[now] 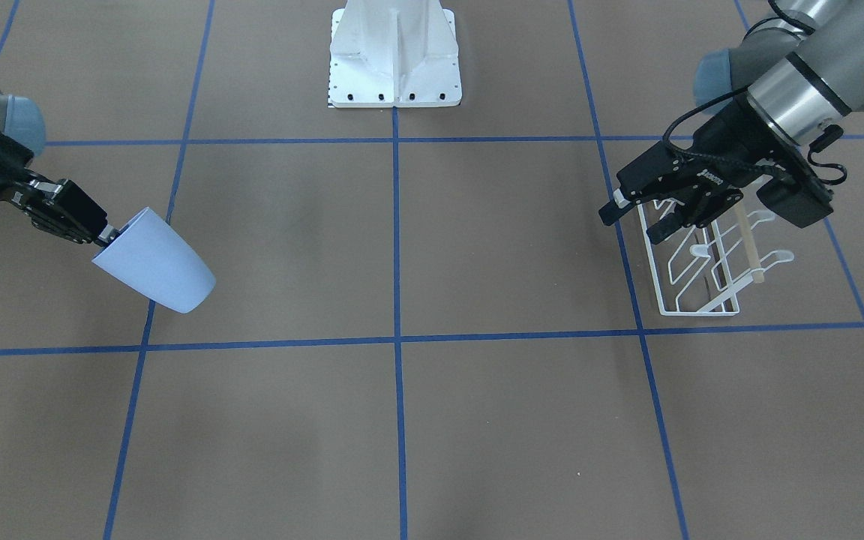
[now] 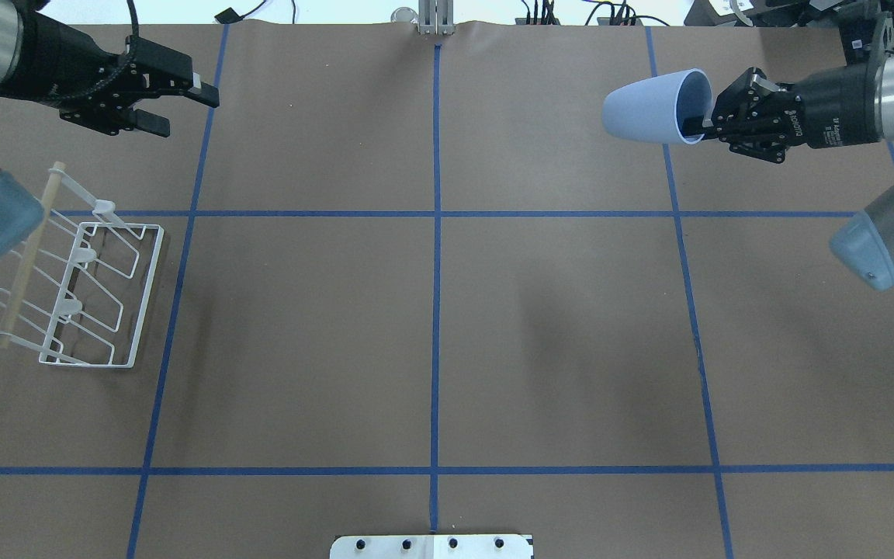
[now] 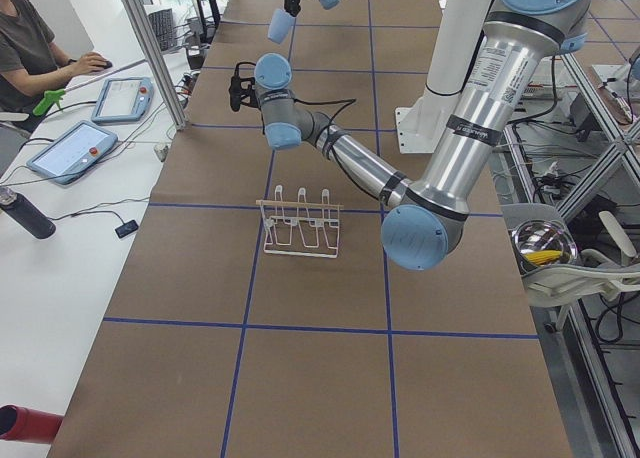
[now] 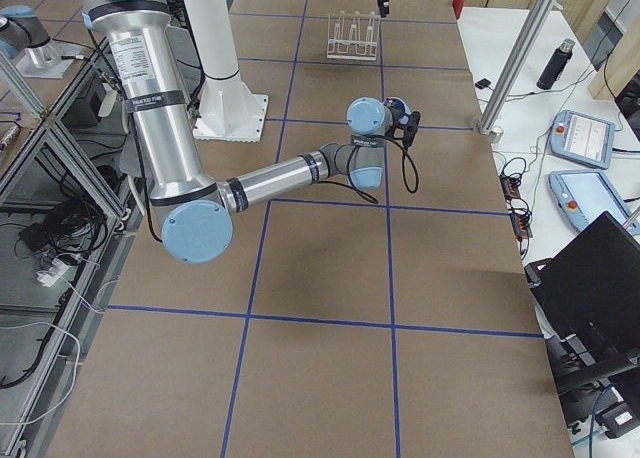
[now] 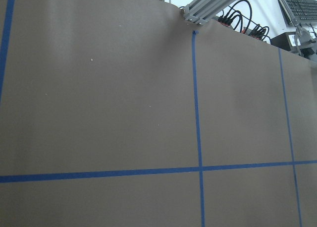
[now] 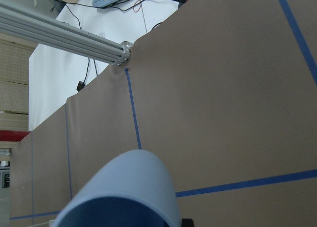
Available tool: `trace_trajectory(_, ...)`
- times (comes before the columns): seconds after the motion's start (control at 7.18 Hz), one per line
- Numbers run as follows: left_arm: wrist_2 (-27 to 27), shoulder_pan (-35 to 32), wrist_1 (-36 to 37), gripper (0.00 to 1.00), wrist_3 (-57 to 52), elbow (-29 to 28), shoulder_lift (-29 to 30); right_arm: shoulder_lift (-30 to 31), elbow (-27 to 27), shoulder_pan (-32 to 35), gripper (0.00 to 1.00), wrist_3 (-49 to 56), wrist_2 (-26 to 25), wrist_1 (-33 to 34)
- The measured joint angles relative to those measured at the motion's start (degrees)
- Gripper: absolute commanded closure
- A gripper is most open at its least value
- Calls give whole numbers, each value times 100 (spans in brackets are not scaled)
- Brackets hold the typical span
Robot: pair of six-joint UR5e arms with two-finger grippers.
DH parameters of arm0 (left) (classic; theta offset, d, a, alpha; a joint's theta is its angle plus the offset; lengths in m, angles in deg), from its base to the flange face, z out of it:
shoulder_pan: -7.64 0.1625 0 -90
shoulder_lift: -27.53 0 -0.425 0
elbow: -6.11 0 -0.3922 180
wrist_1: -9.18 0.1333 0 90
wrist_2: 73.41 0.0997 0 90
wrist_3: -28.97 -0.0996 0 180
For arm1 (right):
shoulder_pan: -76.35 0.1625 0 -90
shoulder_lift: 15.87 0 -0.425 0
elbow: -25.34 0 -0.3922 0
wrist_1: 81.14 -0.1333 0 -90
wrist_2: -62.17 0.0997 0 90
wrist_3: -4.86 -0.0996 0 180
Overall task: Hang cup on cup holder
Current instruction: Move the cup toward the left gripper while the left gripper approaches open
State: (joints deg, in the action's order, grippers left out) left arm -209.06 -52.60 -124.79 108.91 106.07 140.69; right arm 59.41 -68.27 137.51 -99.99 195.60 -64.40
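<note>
We read the brand ROBOTIQ in white on the black body of the right gripper (image 2: 701,124), and the same mark, upside down, on the left gripper (image 1: 633,223). The printed band on the right arm (image 4: 148,103) was too small for us to read.

Table (image 2: 431,334) is running brown paper cover, lying flat, with blue tape lines (image 2: 436,233) splitting it into a grid of big squares. Cup holder (image 2: 78,291) is standing upright on its wire base on the robot's left side, sitting inside one square, with its far corner just beside a tape crossing and not touching either line. White pedestal (image 1: 395,52) is sitting at the robot's edge, centred on the middle tape line, dark bolt heads showing along its plate. Holder and pedestal are sitting well apart.
</note>
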Motion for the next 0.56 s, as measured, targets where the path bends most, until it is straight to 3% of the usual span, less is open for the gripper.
trace_trajectory(0.56,193,389,-1012,2,1683,-52,316,-94,1,-459,100,-1842,46,-1449)
